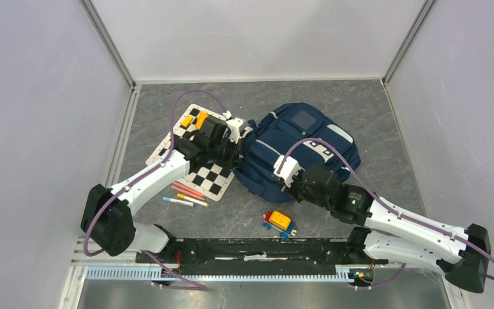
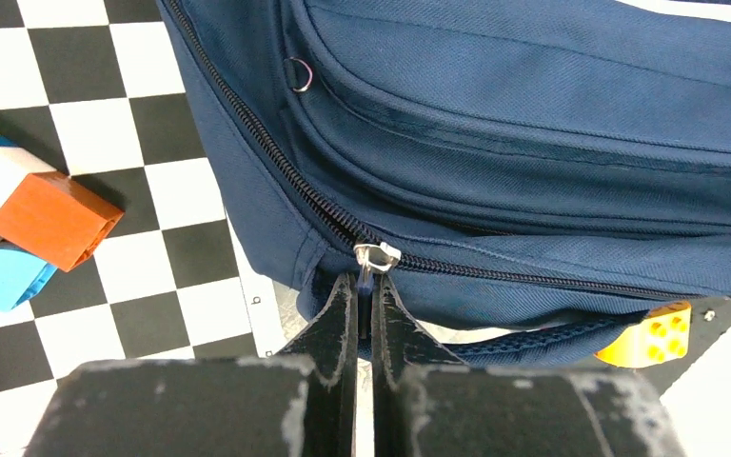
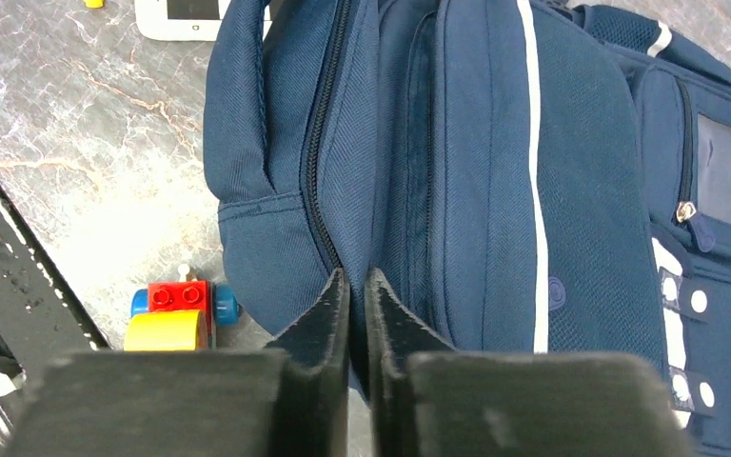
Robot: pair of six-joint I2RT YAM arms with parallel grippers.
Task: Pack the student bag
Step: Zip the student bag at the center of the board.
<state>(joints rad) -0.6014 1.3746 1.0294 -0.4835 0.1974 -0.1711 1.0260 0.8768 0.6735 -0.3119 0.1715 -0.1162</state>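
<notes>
Meanwhile, one student bag [image 1: 270, 135], two claws: left claw [image 2: 366, 286] pinching its zip pull [image 2: 375, 255], right claw [image 3: 350, 281] pressed together against it.

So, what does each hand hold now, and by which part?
The left hand is shut on the metal zip pull of the large navy-blue fabric backpack. The right hand seems to pinch the backpack's fabric beside the zip.

Pale walls [image 1: 32, 96] enclose a grey marbled tabletop [image 1: 334, 103] under even light.
</notes>
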